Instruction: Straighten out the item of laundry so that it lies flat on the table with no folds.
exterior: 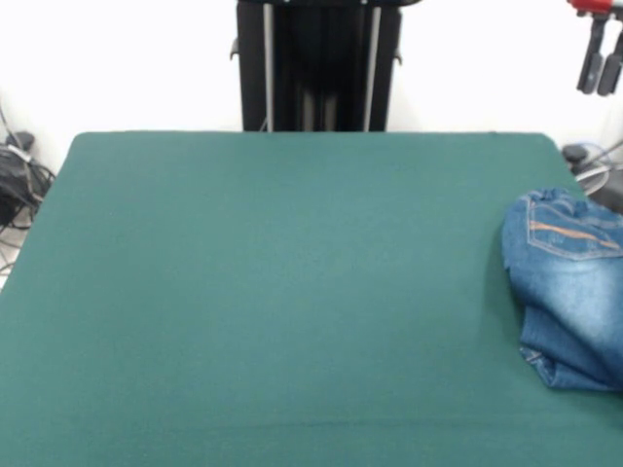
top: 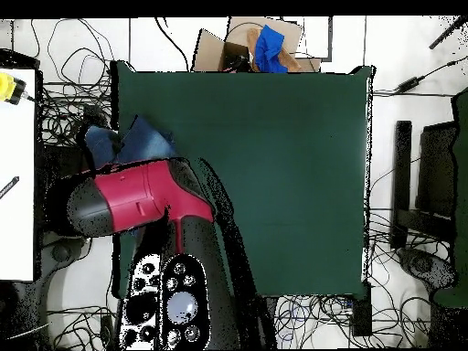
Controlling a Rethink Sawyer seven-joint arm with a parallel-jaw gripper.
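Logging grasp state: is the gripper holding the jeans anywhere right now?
No. The gripper hangs above and apart from the jeans, which lie bunched at the table edge.

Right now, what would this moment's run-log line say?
jeans: bunched, folded, at table edge | gripper: raised off table beyond that edge, holding nothing | fingers: unclear | flattening: not done

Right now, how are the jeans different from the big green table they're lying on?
The jeans are blue denim with faded patches and orange stitching; the table is plain dark green. The jeans are small and sit at one edge; the table is far bigger. The jeans are bunched with folds; the table's surface lies flat and smooth. Both look like cloth.
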